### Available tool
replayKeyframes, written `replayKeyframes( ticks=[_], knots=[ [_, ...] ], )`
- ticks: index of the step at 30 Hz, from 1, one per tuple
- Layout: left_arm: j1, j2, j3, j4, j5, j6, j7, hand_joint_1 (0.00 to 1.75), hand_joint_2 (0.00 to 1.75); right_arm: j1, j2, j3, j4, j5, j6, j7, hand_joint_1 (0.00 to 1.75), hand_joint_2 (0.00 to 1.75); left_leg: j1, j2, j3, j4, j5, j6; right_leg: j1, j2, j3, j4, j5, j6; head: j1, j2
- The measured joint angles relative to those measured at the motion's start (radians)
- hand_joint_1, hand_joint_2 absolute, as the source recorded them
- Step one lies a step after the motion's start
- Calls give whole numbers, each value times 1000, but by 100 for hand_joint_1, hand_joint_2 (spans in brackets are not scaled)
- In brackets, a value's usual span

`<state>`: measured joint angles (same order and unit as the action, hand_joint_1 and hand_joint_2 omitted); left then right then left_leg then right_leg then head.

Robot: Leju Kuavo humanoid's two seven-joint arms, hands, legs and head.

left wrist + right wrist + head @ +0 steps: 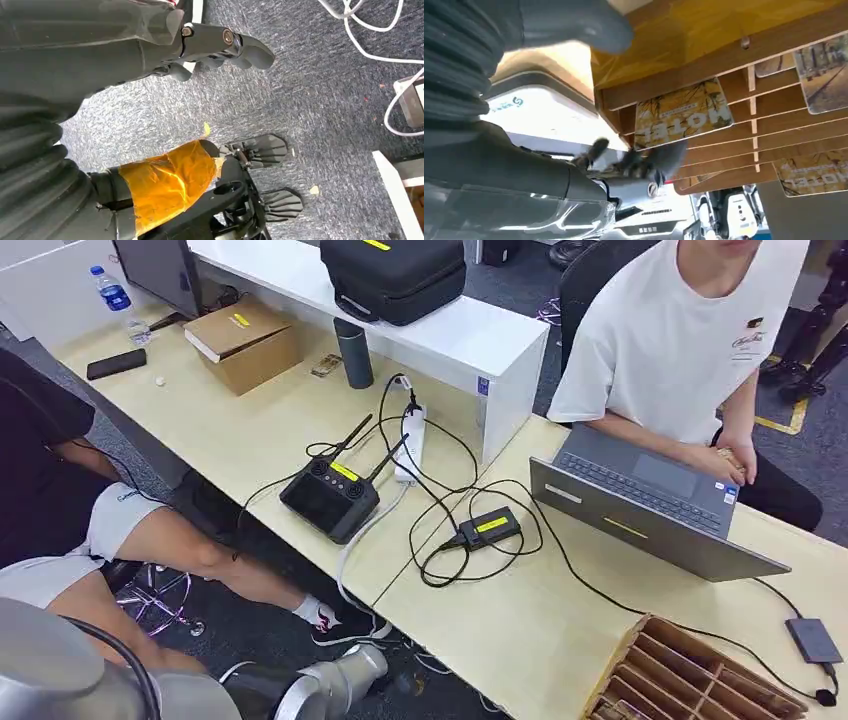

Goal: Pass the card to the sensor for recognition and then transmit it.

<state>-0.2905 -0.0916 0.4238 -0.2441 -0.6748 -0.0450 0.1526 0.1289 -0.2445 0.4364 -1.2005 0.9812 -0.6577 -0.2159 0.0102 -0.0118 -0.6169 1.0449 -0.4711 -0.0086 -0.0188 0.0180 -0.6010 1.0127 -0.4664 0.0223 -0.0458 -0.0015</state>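
- Several hotel cards sit in a wooden slotted rack [744,100], seen in the right wrist view; the nearest card [681,115], yellow with "HOTEL" printed on it, lies in a slot just beyond the right robot hand [634,162].
- Its fingers [664,155] reach toward that card's lower edge and look spread, though the picture is blurred there, so I cannot tell whether they touch or pinch the card.
- More cards [814,172] rest in other slots farther from the same robot hand.
- Hanging low, the left robot hand [220,45] faces a grey carpet [300,100], fingers loosely apart and holding nothing; white cables [370,45] lie on the floor beyond its fingertips.
- From the head view, the rack [690,670] stands at the near right corner of the light wooden surface [520,630].
- Farther off on that surface are a small black box with a yellow label [489,526], a black controller with antennas [330,495] and an open laptop [650,505] with a person in a white shirt [690,330] sitting by it.
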Motion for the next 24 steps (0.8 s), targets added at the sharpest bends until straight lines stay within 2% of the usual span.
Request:
replayKeyframes(
  ticks=[13, 24],
  knots=[
    [-3, -1, 0, 0, -3, 0, 2, 0, 175, -26, 2, -12, 2, 3, -9, -21, 175, 175, 0, 0, 3, 0, 0, 0, 0, 0, 3, 0, 0, 0, 0, 0],
    [-3, -1, 0, 0, -11, 0, 2, 0, 175, -23, 3, -13, -2, 10, 7, -14, 175, 175, 0, 0, 3, 0, 0, 0, 0, 0, 3, 0, 0, 0, 0, 0]
  ],
)
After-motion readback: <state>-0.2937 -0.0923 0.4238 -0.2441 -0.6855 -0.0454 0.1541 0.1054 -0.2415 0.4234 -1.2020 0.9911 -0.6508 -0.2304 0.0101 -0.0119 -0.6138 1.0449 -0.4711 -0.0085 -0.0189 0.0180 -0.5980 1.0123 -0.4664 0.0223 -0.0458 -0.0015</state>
